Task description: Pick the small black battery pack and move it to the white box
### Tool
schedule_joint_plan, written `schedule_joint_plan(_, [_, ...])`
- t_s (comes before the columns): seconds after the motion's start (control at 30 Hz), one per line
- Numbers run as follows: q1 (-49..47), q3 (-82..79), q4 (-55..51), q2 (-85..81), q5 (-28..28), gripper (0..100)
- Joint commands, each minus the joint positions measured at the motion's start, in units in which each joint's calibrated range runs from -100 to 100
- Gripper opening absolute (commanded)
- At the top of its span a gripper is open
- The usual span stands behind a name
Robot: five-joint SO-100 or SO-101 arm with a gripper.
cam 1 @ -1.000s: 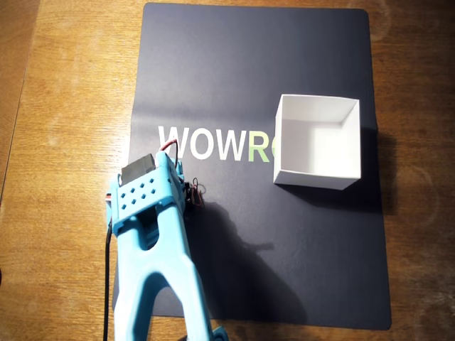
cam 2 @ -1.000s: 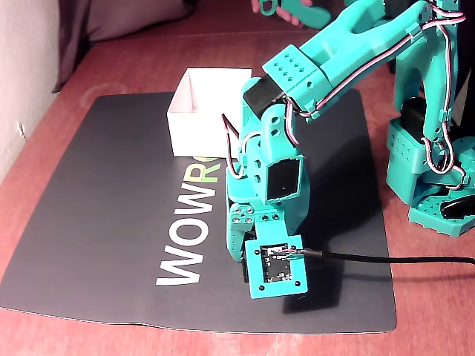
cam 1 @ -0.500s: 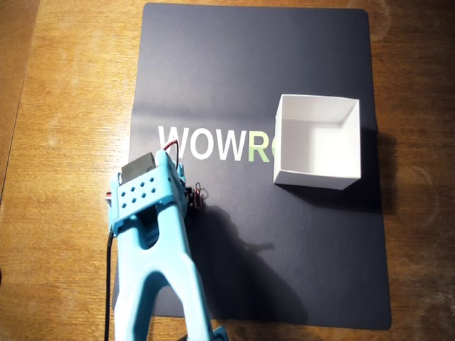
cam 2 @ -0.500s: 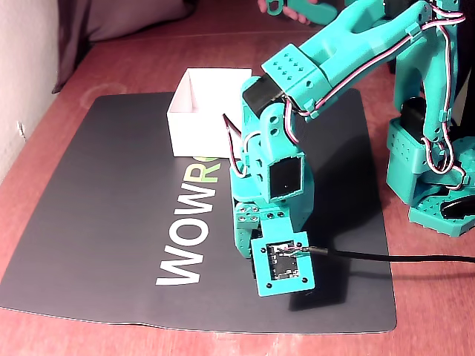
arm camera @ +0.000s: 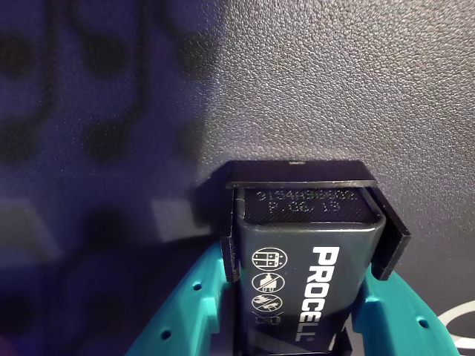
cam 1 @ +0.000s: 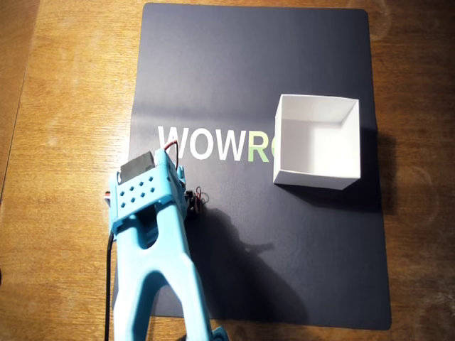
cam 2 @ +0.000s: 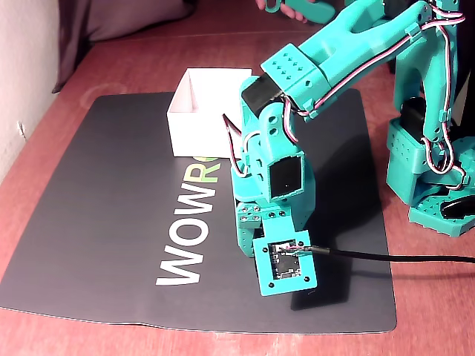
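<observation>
Battery pack (arm camera: 304, 274) between gripper (arm camera: 297, 297) fingers

A mat (cam 1: 284, 249) lies on the table (cam 1: 64, 106), covering its middle. In the overhead view the box (cam 1: 318, 142) stands on the mat's right half, toward the table's far edge. The arm (cam 1: 153, 241) reaches in from the near edge onto the mat's left side. In the wrist view the battery pack (arm camera: 308, 259) sits between the fingers (arm camera: 185, 311) of the gripper (arm camera: 297, 326), over the mat, well apart from the box.
</observation>
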State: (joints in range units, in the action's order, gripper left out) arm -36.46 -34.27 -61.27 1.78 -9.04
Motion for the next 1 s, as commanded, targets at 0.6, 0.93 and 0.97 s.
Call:
schedule_joint_plan(0.6, [0.4,-0.1,-0.2,-0.9,0.1,11])
schedule_joint_plan(0.93, [0.7,1.1,-0.2,-3.9,0.1,10])
schedule_joint_plan(0.97, [0.7,1.1,-0.2,-4.7,0.1,10])
